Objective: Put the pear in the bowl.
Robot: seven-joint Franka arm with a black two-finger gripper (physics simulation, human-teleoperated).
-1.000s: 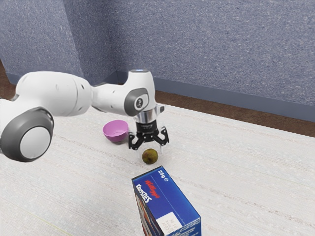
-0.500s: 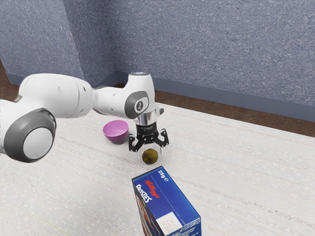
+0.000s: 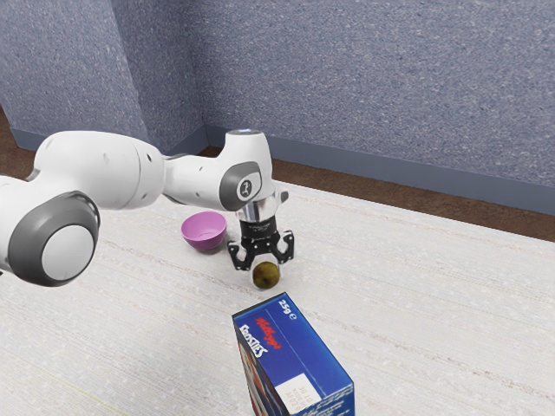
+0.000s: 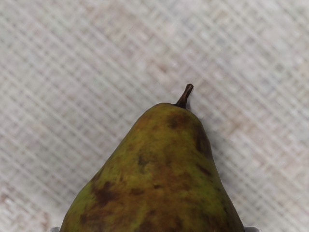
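The black two-finger gripper (image 3: 265,269) points straight down over the mottled green-brown pear (image 3: 267,278), its fingers holding the pear from both sides. The pear is at the pale table (image 3: 425,299); the round purple bowl (image 3: 204,231) sits near the pear, toward the exterior view's left.

The pear (image 4: 154,179) is olive green mottled with russet brown, its stem (image 4: 185,95) dark brown; the bowl (image 3: 205,231) is pinkish purple, the box (image 3: 290,342) blue with red and white lettering
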